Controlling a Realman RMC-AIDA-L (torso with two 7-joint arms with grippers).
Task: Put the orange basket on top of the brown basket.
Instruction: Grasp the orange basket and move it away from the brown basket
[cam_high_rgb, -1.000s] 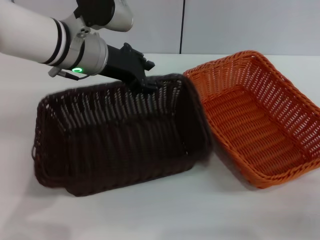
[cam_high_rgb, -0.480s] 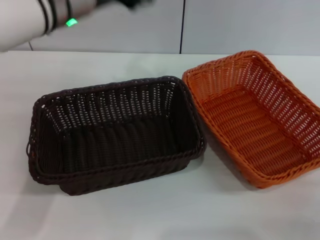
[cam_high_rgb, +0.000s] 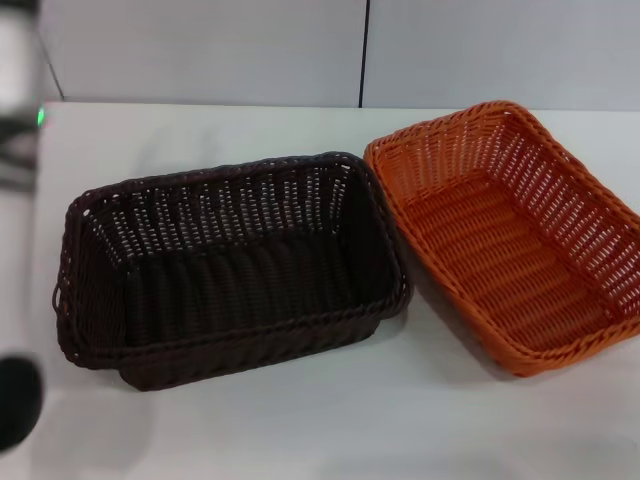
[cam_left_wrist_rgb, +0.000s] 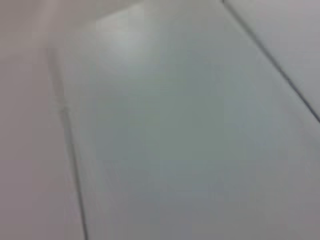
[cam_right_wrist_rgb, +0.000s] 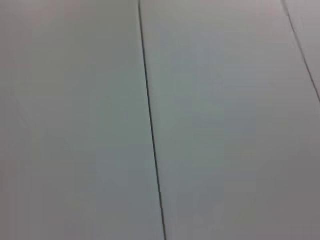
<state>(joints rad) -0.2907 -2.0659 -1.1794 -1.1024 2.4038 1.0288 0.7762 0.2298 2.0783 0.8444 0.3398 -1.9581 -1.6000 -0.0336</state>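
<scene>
Pulled away leftward, left claw unreadable; brown basket (cam_high_rgb: 235, 270) set beside orange basket (cam_high_rgb: 510, 235), unstacked on table (cam_high_rgb: 330, 430).

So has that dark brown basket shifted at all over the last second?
Yes. The brown basket was slightly further right a second ago; now it sits flat on the table, its rim still beside the unmoved orange basket.

The left wrist view takes in only a pale grey-white panelled surface (cam_left_wrist_rgb: 190, 140), blurred throughout. One thin dark seam (cam_left_wrist_rgb: 272, 60) runs from about twelve o'clock down toward three o'clock. A fainter seam (cam_left_wrist_rgb: 70, 145) runs from about ten o'clock down toward seven o'clock. Whether the surface is a wall or something else cannot be told. No claw shows.
</scene>
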